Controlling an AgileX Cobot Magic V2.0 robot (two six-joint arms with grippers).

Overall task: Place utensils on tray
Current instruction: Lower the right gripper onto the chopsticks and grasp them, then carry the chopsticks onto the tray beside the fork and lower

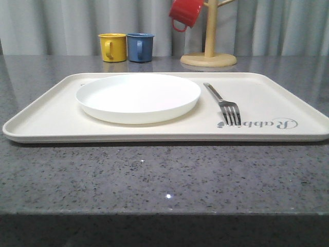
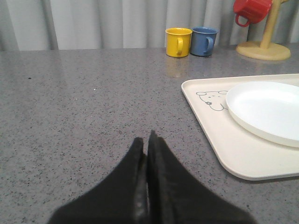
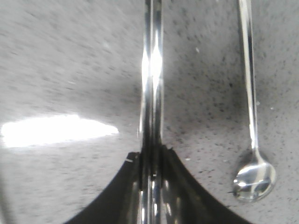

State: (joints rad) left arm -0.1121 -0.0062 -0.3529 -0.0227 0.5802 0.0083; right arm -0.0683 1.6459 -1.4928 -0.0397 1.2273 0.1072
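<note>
in the front view the tray (image 1: 46, 121) lies square across the grey table (image 1: 154, 175), its script facing the far side, with the plate (image 1: 138, 96) seated left of centre and the fork (image 1: 222, 103) just to the plate's right, tines toward the near edge; that reads like a place setting being built, and the bare strip right of the fork looks kept free for the pieces yet to come. at the far side sit a yellow mug (image 1: 112, 47) and a blue mug (image 1: 140, 47) side by side, and a red mug (image 1: 185, 13) hangs on a wooden stand (image 1: 208, 54), all well apart from the tray and no part of the job. in the left wrist view the left gripper (image 2: 147, 140) has its fingers pressed together on nothing, over bare table to the left of the tray's rounded corner with the small animal drawing (image 2: 212, 99); it seems parked out of the way. in the right wrist view the right gripper (image 3: 152, 154) is clamped on a pair of slim shiny metal chopsticks, gripped along their length so they point straight out from the fingers, over the table rather than the tray; whether they are lifted i cannot tell. the spoon (image 3: 252, 140) lies on the table beside them, apart from them, not yet gathered.
</note>
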